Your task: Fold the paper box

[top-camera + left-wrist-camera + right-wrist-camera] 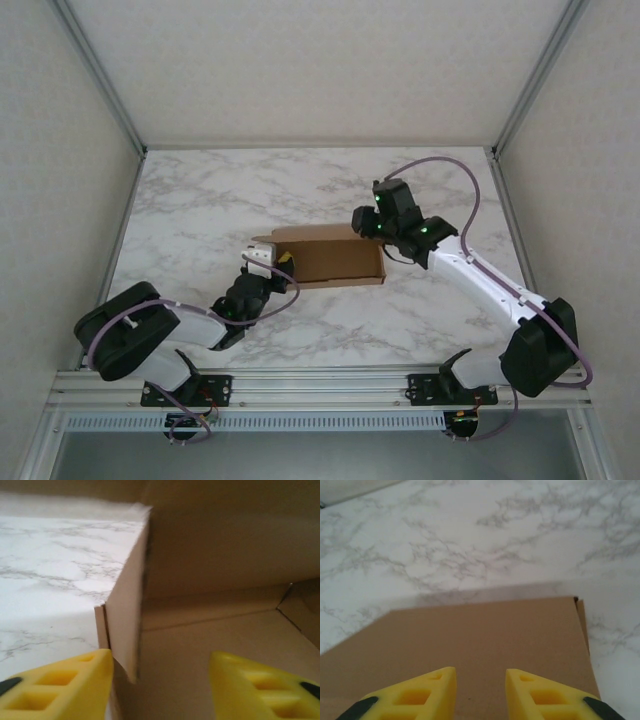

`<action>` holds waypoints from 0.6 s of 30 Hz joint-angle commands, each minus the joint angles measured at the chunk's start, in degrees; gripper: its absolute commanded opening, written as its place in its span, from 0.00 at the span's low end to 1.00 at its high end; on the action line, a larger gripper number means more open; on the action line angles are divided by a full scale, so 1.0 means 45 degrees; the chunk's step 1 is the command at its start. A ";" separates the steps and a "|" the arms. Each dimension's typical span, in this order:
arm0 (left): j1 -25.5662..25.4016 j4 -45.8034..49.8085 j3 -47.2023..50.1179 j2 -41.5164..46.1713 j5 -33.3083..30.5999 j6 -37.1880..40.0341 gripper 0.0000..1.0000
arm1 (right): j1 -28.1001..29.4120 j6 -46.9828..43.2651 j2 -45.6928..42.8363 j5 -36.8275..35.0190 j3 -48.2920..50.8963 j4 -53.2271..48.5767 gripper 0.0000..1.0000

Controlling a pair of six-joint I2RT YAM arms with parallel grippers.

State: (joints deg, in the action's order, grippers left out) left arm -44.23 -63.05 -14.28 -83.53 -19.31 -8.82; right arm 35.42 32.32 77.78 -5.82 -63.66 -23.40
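Cardboard makes up the one container here: the paper box (330, 262) lies near the middle of the marble counter (200, 200), partly folded, with a long far wall raised and its floor flat on the stone. From the left wrist camera its inside is bare brown board, a floor panel running back to creased walls, and a short side wall (127, 610) stands upright at the box's left end with the counter just outside it. The left arm (190, 325) lies low across the near left of the counter, its elbow bulging beside its base and its forearm running right and away toward that left end. The left gripper (262, 256) straddles the side wall there, jaws wide: one yellow finger (65, 685) sits outside the wall and close against it, while the other hangs over the box floor with clear space between it and the board. The right arm (490, 285) rises from its base, bends at the near right edge and slants its white forearm away and left to the box's far right corner. The right gripper (362, 224) points down at a flat brown panel (485, 630) whose far edge meets the marble. Its fingers (420, 695) stand only narrowly apart, and I cannot tell whether they pinch any board.
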 commanded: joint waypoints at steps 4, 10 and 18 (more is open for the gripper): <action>-0.0489 0.1451 0.0450 0.1335 0.1214 -0.1147 0.60 | 0.0359 0.0677 -0.0539 -0.0568 0.0892 0.0378 0.32; -0.0636 0.3029 0.1046 0.3417 0.0927 -0.1711 0.61 | 0.0376 0.0759 -0.0561 -0.0858 0.1334 0.0702 0.34; -0.0637 0.5086 0.1655 0.5907 0.1411 -0.2044 0.63 | 0.0371 0.0614 -0.0263 -0.0916 0.1083 0.0872 0.37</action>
State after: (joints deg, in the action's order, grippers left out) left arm -46.61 -45.58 -7.84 -59.13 -14.76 -16.38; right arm 36.64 34.81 76.34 -8.40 -58.41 -20.78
